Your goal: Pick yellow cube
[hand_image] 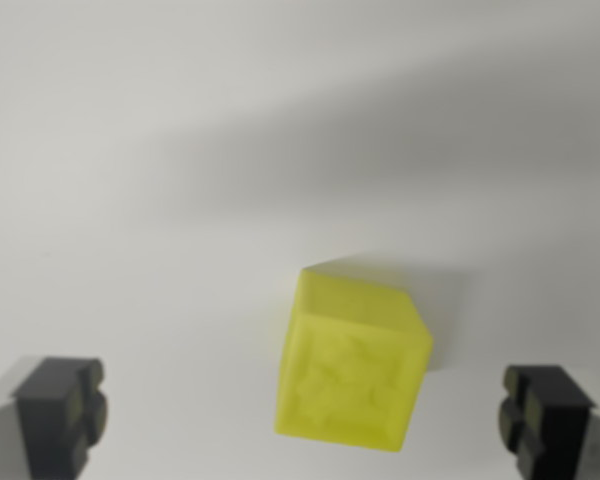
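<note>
A translucent yellow cube [352,358] with an embossed pattern on its top face rests on a white surface, low in the wrist view and slightly right of centre. My gripper [305,418] is open, its two dark fingertips [60,412] wide apart at the bottom corners. The cube lies between the fingers, closer to the right one, and touches neither. It is turned a little, so its edges run at a slant to the line between the fingers.
The white tabletop [180,150] fills the whole view. A broad soft shadow [400,140] crosses it diagonally above the cube. Nothing else is in sight.
</note>
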### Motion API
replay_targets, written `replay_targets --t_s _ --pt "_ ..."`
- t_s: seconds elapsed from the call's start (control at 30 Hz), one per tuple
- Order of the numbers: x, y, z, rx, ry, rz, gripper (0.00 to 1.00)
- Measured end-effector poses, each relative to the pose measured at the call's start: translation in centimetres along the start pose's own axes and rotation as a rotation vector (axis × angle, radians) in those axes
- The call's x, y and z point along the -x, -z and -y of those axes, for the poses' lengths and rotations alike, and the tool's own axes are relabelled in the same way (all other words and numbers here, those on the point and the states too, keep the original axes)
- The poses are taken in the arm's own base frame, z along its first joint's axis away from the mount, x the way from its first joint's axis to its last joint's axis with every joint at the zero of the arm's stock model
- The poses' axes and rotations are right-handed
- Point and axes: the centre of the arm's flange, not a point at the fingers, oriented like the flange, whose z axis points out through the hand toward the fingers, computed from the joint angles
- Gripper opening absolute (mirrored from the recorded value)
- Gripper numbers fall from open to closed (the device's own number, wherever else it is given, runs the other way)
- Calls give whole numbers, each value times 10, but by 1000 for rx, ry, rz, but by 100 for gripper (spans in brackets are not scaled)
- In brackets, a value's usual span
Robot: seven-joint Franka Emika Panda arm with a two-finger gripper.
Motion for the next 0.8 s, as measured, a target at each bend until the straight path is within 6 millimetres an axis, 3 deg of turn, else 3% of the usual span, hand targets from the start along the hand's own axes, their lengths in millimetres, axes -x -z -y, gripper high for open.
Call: replay_targets --t_s 0.8 --pt "25 -61 -47 -12 -109 6 100"
